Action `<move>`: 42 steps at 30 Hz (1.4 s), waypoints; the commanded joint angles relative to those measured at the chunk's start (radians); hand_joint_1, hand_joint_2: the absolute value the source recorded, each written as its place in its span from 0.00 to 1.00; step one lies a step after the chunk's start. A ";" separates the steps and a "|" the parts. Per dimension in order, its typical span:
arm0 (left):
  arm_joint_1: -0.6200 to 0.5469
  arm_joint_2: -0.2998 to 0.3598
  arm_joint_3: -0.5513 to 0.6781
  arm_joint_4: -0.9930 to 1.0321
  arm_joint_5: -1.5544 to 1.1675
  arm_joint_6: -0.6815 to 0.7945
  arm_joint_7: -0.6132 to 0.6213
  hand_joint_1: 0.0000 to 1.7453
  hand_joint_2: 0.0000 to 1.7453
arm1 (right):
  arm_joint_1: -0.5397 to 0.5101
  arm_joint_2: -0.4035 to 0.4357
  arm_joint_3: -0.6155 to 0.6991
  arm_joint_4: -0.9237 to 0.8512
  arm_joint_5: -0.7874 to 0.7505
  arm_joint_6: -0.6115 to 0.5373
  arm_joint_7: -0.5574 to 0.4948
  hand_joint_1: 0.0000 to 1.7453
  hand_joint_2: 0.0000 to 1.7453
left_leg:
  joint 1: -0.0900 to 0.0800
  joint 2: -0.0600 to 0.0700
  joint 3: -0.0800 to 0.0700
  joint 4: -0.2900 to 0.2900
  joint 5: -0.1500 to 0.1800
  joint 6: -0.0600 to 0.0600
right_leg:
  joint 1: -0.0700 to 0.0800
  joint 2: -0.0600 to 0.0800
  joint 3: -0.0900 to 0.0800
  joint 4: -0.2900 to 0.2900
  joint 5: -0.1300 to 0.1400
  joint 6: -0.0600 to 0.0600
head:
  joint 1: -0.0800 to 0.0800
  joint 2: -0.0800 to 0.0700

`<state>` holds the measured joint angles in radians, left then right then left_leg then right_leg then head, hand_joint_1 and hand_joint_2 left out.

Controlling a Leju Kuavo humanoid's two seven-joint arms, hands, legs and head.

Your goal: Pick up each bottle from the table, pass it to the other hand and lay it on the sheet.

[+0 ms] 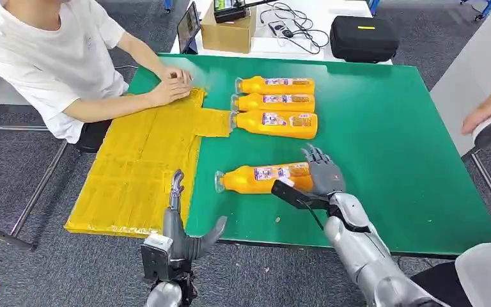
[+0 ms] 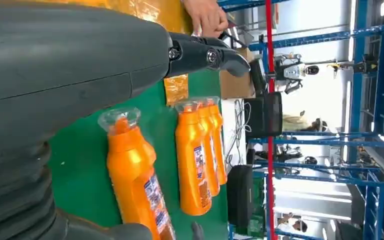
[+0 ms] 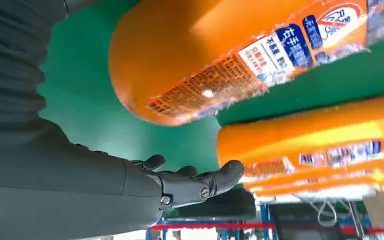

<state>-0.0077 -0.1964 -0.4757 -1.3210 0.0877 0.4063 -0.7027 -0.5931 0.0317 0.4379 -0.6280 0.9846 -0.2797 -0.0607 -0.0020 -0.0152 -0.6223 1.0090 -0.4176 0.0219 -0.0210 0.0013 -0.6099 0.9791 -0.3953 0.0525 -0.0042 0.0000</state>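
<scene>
Here, right hand (image 1: 323, 174) spread beside a lying orange plastic bottle (image 1: 262, 179), perhaps touching, near the green table's (image 1: 396, 147) front edge, left hand (image 1: 182, 233) empty, fingers apart.

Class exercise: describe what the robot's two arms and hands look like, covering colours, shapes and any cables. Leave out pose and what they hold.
Both arms are silver metal with rounded segments. The right arm has a black cable along it and a black band at the wrist. The right robot hand is grey with darker, slim jointed fingers. The left robot hand is grey too, with a thick thumb, a ribbed grey cover and a black block below its wrist.
</scene>
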 commanded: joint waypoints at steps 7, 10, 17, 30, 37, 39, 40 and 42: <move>-0.060 0.001 -0.021 0.097 0.010 -0.006 0.005 0.00 1.00 | -0.171 0.046 0.106 0.237 0.020 0.199 0.033 0.00 1.00 | 0.000 0.002 0.004 0.000 -0.002 -0.001 | 0.001 0.000 0.004 0.000 -0.002 -0.002 | 0.000 0.000; -0.061 -0.001 -0.021 0.096 0.012 -0.004 0.005 0.00 1.00 | -0.178 0.048 0.129 0.242 0.022 0.233 0.027 0.00 1.00 | 0.000 0.001 0.004 0.000 -0.001 -0.001 | 0.000 0.000 0.003 0.000 -0.001 -0.002 | 0.000 0.000; -0.066 -0.004 -0.022 0.097 0.015 -0.010 0.005 0.00 1.00 | -0.155 0.022 0.168 0.256 -0.022 0.328 -0.040 1.00 1.00 | 0.001 -0.001 0.004 -0.001 -0.001 -0.001 | 0.001 -0.002 0.004 -0.001 -0.001 -0.002 | 0.000 0.000; -0.042 0.006 0.010 0.076 0.028 -0.004 0.005 0.00 1.00 | 0.022 0.015 -0.009 0.167 -0.279 0.210 -0.163 1.00 1.00 | 0.001 -0.002 0.005 -0.001 -0.001 -0.001 | 0.001 -0.003 0.005 -0.002 -0.001 -0.002 | 0.000 0.000; -0.023 0.003 0.050 0.057 0.125 -0.051 0.051 0.00 1.00 | 0.100 0.025 -0.078 0.048 -0.386 0.139 -0.247 1.00 1.00 | 0.002 0.001 0.012 -0.002 -0.003 -0.002 | 0.003 -0.001 0.012 -0.003 -0.002 -0.003 | 0.000 0.000; -0.017 -0.007 0.073 0.056 0.184 -0.066 0.089 0.00 1.00 | 0.141 0.042 -0.129 -0.034 -0.456 0.070 -0.311 1.00 1.00 | 0.001 0.001 0.010 -0.001 -0.002 -0.002 | 0.002 0.000 0.009 -0.002 -0.001 -0.002 | 0.000 0.000; -0.015 -0.009 0.080 0.056 0.203 -0.070 0.101 0.00 1.00 | 0.159 0.051 -0.138 -0.068 -0.469 0.029 -0.340 1.00 1.00 | 0.002 0.001 0.011 -0.001 -0.003 -0.002 | 0.002 0.000 0.010 -0.002 -0.002 -0.003 | 0.000 0.000; -0.019 -0.005 0.082 0.076 0.241 -0.080 0.123 0.00 1.00 | 0.235 0.081 -0.169 -0.222 -0.557 -0.012 -0.395 1.00 1.00 | 0.002 0.001 0.011 -0.001 -0.003 -0.002 | 0.003 -0.001 0.010 -0.002 -0.002 -0.003 | 0.000 0.000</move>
<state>-0.0224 -0.2052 -0.4516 -1.2837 0.2260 0.3533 -0.6467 -0.5462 0.0503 0.4121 -0.5644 0.5812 -0.1642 -0.3267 -0.0015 -0.0139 -0.6156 1.0089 -0.4188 0.0215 -0.0205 0.0016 -0.6043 0.9785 -0.3957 0.0522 -0.0042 0.0000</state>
